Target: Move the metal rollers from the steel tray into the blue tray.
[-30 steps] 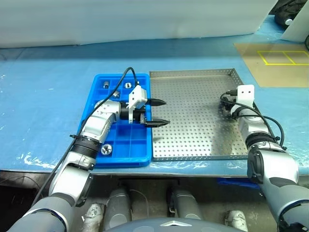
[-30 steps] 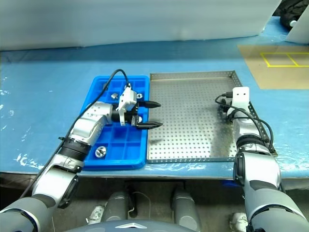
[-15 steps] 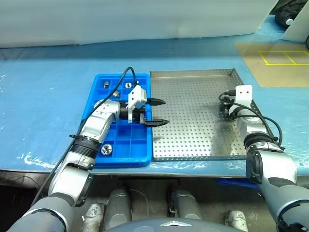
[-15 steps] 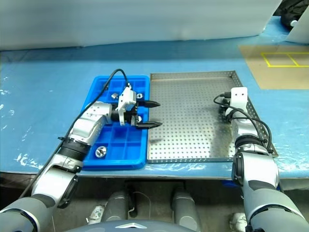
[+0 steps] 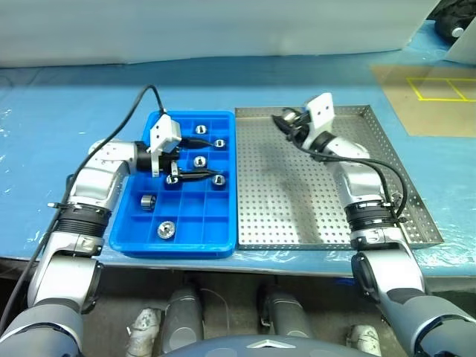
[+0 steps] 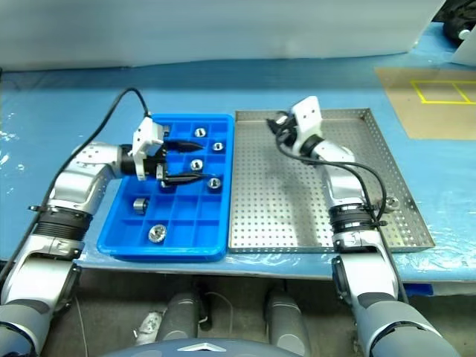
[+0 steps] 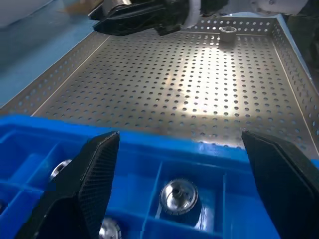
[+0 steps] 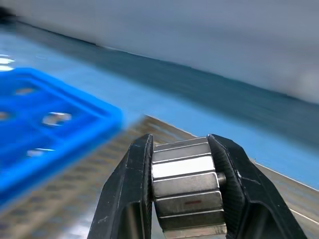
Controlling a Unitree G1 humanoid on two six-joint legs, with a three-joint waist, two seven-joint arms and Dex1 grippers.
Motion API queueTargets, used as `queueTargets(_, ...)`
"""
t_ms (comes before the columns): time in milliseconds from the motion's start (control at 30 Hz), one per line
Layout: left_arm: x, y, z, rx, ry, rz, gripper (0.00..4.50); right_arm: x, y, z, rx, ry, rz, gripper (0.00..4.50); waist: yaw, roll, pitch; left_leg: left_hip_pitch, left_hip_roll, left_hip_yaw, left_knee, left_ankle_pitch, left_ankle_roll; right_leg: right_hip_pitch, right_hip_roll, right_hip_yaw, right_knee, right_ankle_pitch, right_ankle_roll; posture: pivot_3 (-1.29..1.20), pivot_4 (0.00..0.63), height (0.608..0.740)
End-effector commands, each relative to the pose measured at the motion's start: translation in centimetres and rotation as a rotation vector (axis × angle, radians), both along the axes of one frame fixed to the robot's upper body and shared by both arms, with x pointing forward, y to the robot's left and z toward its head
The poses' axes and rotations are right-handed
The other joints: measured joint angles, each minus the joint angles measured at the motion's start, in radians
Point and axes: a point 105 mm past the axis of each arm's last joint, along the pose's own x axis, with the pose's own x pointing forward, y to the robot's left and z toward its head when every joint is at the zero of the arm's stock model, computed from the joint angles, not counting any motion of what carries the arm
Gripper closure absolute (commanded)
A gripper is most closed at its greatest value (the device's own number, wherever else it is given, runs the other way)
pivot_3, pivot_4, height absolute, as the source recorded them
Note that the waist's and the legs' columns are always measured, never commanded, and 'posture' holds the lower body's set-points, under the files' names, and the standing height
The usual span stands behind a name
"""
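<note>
Clamped in the right gripper [image 8: 182, 164], a faceted silver roller [image 8: 185, 186].

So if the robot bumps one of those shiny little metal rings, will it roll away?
Probably not far. Most of the rings in the blue tray sit flat, hole up, each walled into its own square. The one pinched in the right gripper looks solid steel with flat sides, so likely heavy for its size, stiff and a bit slippery. Tipped on edge on the steel tray, it might roll.
</note>
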Motion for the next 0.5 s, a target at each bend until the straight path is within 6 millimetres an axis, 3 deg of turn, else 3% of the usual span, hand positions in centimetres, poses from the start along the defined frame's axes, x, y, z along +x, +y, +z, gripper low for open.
queueTargets(33,-0.8,1.2,2.0,-0.018,-0.065,0.027,0.36,-4.0,4.6,1.4,-0.018,-0.009,0.283,3.25,0.008,0.0,0.0,0.0,0.0,0.0,0.0,0.0,0.0,0.0,0.0,0.0,0.0,0.0,0.0,-0.12,0.15,0.74)
queueTargets(133,-1.9,2.0,2.2,-0.011,-0.054,0.042,0.36,-7.1,6.9,0.8,-0.056,0.043,0.482,3.25,0.022,0.0,0.0,0.0,0.0,0.0,-0.001,0.0,0.0,0.0,0.0,-0.001,0.0,0.0,0.0,-0.05,0.15,0.74)
queueTargets(200,-2.5,2.2,2.2,-0.007,-0.044,0.046,0.36,-8.0,7.4,0.5,-0.073,0.067,0.534,3.25,0.028,-0.001,0.0,0.001,0.0,-0.001,-0.003,-0.001,-0.006,0.0,0.0,-0.001,0.0,0.0,0.0,-0.03,0.15,0.74)
queueTargets(333,-6.5,3.9,0.3,0.062,0.046,0.06,0.36,-10.9,8.4,-1.2,-0.165,0.17,0.77,3.25,0.031,-0.001,0.001,0.004,0.0,-0.005,-0.005,0.002,-0.011,0.0,0.0,0.0,-0.001,0.0,0.0,0.08,0.15,0.74)
queueTargets(500,-7.2,4.8,0.4,0.043,0.042,0.166,0.36,-10.5,10.3,-1.7,-0.16,0.191,0.828,3.25,0.058,-0.002,0.001,0.007,0.0,-0.007,-0.012,0.005,-0.016,0.0,0.0,-0.002,0.0,-0.001,0.0,0.17,0.15,0.74)
